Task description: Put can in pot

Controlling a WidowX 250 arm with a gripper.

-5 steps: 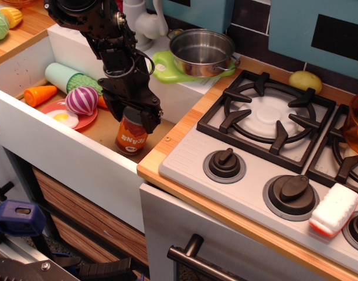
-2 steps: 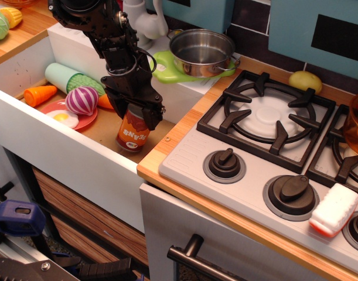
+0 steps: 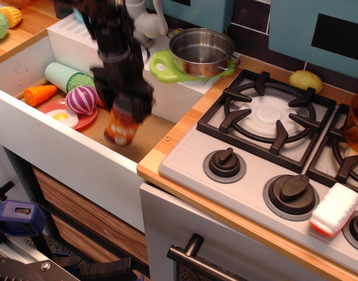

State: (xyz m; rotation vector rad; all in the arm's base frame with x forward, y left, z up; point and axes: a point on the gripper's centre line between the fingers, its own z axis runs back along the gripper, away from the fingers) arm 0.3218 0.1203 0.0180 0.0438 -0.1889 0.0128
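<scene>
Can: one can (image 3: 120, 127), orange-red label, blurred, left of centre in the frame, hanging over the brown floor of the sink (image 3: 152, 132) and off it by the look of it.
Can's axis: long axis close to upright, top tipped a touch toward the right of the frame, grey lid end up under the fingers, base down.
Gripper: one black gripper (image 3: 127, 104), also blurred, coming down from the upper left; its fingers are closed narrow around the can's upper part, holding it.
Pot: one shiny steel pot (image 3: 202, 52), upper middle of the frame, sitting on a green board (image 3: 162, 65) on the white ledge, open side up, thin handle toward the right. Well apart from the can.
In the sink, left side: one purple-and-white striped onion (image 3: 82, 100) on one red plate (image 3: 79, 120) with one fried egg (image 3: 63, 117); one orange carrot piece (image 3: 40, 94) beyond it; one pale green roll (image 3: 66, 76) by the back wall.
Stove: two black burner grates visible, the near one (image 3: 265, 113) right of centre; three knobs in view along the front.
Extras: one yellow potato (image 3: 305, 81) behind the grate, one white-and-red block (image 3: 333, 209) at lower right.
</scene>
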